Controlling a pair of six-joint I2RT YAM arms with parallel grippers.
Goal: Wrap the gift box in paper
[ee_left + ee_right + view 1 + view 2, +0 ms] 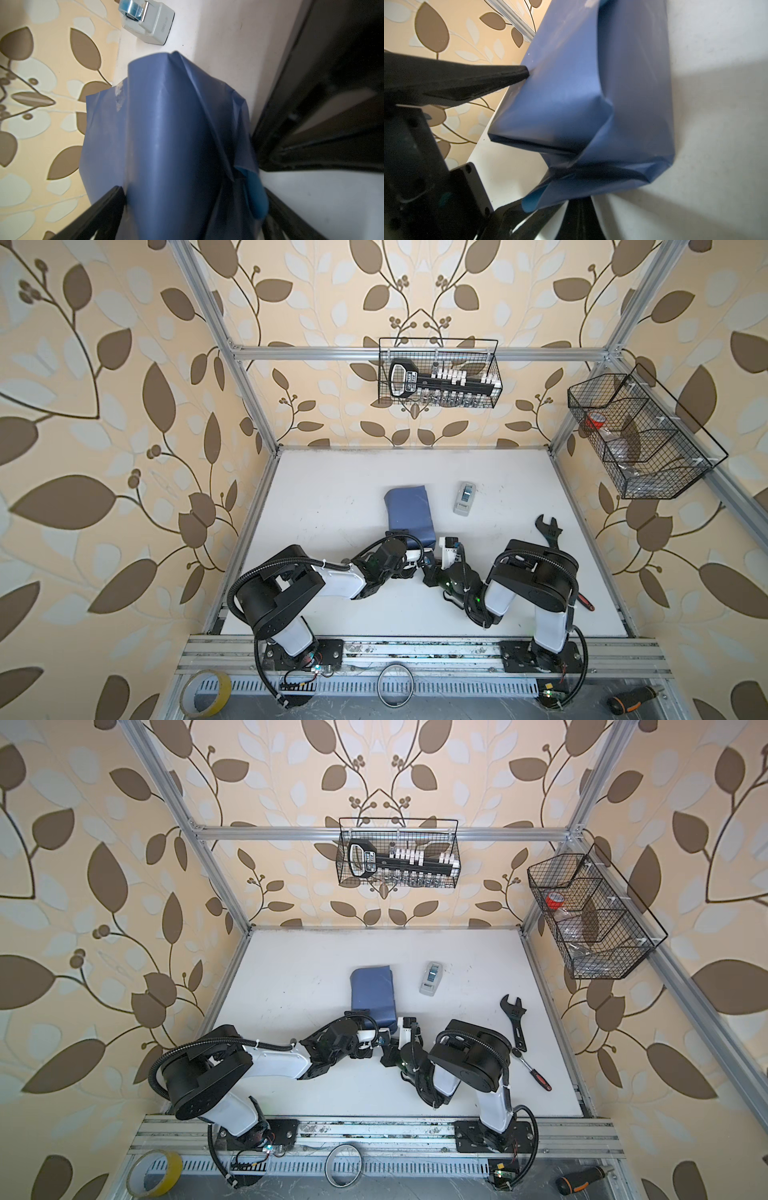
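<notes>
The gift box is hidden inside the slate-blue paper point(409, 510) point(372, 990), which is folded round it into a parcel lying mid-table. My left gripper point(400, 536) point(360, 1013) point(194, 195) is open wide and straddles the parcel's near end, one finger point(500, 76) touching its side. The paper point(166, 135) point(571, 93) has a loose end flap that shows its light blue inner face point(531, 201). My right gripper point(451, 541) point(405, 1021) point(579, 207) is shut, with its tips under that flap. Whether it pinches the paper is hidden.
A grey tape dispenser point(465, 498) point(149, 22) stands right of the parcel. A black wrench point(550, 531) and a red-handled ratchet point(534, 1069) lie at the right. Wire baskets point(440, 373) point(640, 435) hang on the frame. A yellow tape roll point(205, 693) lies beyond the front rail.
</notes>
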